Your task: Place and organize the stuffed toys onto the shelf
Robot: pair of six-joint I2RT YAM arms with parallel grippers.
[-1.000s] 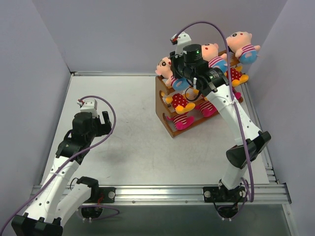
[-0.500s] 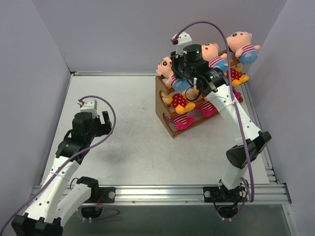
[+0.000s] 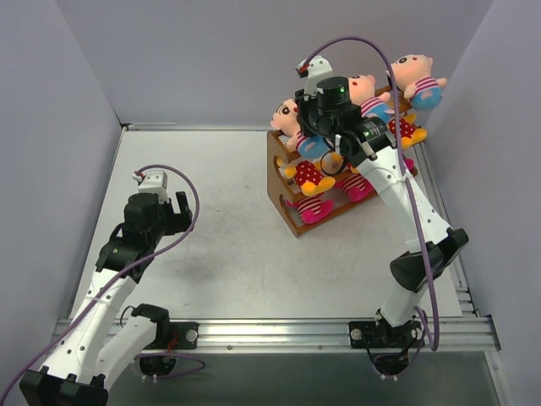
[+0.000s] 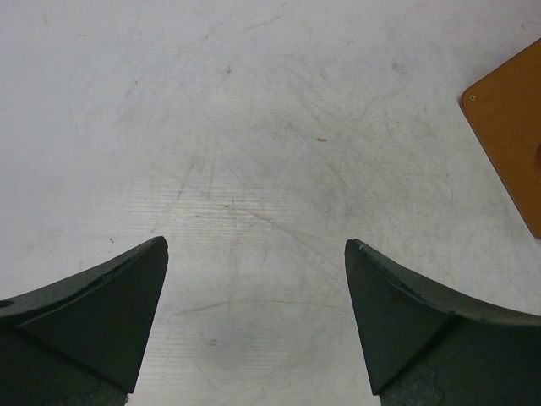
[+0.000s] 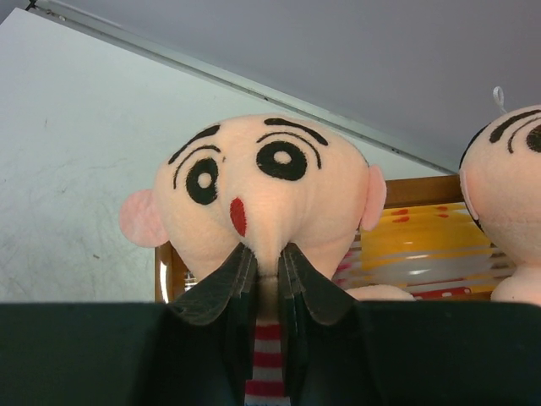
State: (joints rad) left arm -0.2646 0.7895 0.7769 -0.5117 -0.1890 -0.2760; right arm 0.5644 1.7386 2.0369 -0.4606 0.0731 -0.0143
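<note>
From above, we see the right pincer (image 3: 306,131) at the far-left end of the orange-brown wooden tiered shelf (image 3: 275,165), by the peach-faced plush boy in a striped shirt (image 3: 286,117). Other stuffed toys (image 3: 314,209) fill the tiers. The left pincer (image 3: 173,211) hangs over the grey counter (image 3: 228,245), well apart from the shelf.

In the left wrist view, its jaws gape wide, holding nothing.

In the right wrist view, the jaws are pinched on the boy's neck, just under his chin. We would settle him upright on the top rods beside his neighbour (image 5: 507,169) before letting go, then back off straight.

Far right: stuffed toys (image 3: 313,176) on shelf (image 3: 275,165)
</note>
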